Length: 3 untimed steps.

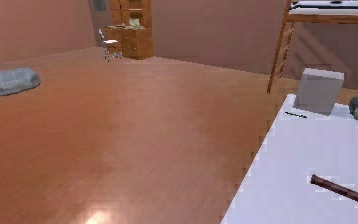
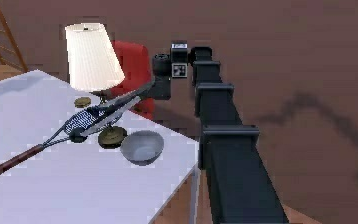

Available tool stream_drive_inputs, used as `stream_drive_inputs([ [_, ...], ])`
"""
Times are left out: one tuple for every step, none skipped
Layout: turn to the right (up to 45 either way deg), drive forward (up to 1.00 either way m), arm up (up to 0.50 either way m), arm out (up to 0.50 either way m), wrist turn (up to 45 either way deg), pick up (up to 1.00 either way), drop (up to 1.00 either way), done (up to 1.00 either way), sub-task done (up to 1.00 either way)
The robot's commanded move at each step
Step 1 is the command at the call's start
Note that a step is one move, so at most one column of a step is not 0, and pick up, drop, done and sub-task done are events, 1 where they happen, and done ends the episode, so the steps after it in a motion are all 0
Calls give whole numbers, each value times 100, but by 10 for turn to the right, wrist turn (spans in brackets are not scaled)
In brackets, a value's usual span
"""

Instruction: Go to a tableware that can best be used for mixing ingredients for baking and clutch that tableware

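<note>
- Gripper sits at far end of arm, reaching in over the table, w/ red chair behind it. Can't tell how its fingers are set, nor whether it holds anything.
- Bowl: grey, shallow, round. It's on white table near the corner, just beside the base of lamp and close to head of racket, left of arm.
- Handling (my guess): rigid, smooth, prob. ceramic or metal, so slippery and may chip; light enough. Best hold is the rim, one finger inside and one outside, on the side away from lamp.
- Contents: nothing I can make out in bowl.
- Fwd view: pale box on table, contents hidden.
</note>
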Motion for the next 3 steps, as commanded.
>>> stream_drive_inputs([
  [0, 0, 0, 0, 450, 0, 0, 0, 0],
  [0, 0, -28, 0, 0, 0, 0, 0, 0],
  [0, 0, 0, 0, 0, 100, 0, 0, 0],
])
